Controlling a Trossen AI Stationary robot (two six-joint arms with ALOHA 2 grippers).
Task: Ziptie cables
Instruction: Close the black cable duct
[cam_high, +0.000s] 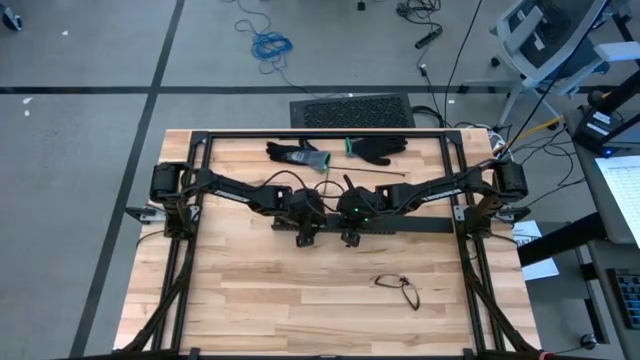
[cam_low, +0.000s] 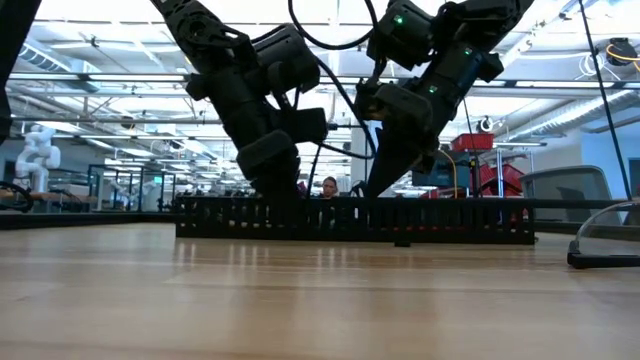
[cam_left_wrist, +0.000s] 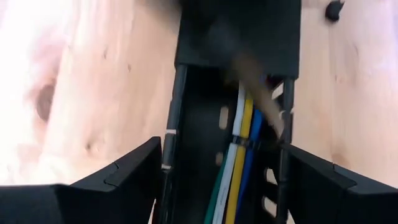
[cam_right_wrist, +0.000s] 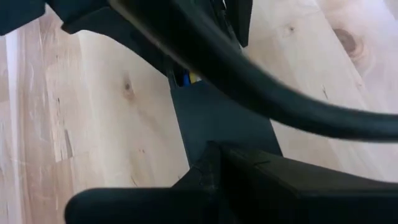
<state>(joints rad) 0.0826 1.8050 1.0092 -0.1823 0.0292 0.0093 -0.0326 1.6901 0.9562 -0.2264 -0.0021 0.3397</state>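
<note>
A long black slotted duct (cam_high: 425, 228) lies across the middle of the table. Inside it run the cables (cam_left_wrist: 239, 180), white, yellow, blue and green, with a black ziptie (cam_left_wrist: 239, 142) around them. My left gripper (cam_left_wrist: 225, 149) reaches down over the open stretch of the duct, one finger on each side. My right gripper (cam_right_wrist: 214, 158) is shut and slants down just to the right of it, over the duct's covered stretch (cam_right_wrist: 217, 118). In the low view its tip (cam_low: 385, 188) drops behind the duct wall (cam_low: 450, 220). My left gripper has the duct's two side walls (cam_left_wrist: 169, 146) between its fingers (cam_left_wrist: 134, 174), coming slanting from above and standing across the duct. The duct rests flat on the table. My right gripper: the duct wall hides its tip, so I cannot tell whether it touches anything.
Two dark gloves (cam_high: 300, 155) (cam_high: 380, 148) lie at the table's far side, with a thin loose strip (cam_high: 378, 176) just near of them. A pair of dark-framed glasses lies near the front right. Black frame rails (cam_high: 470, 260) border the table.
</note>
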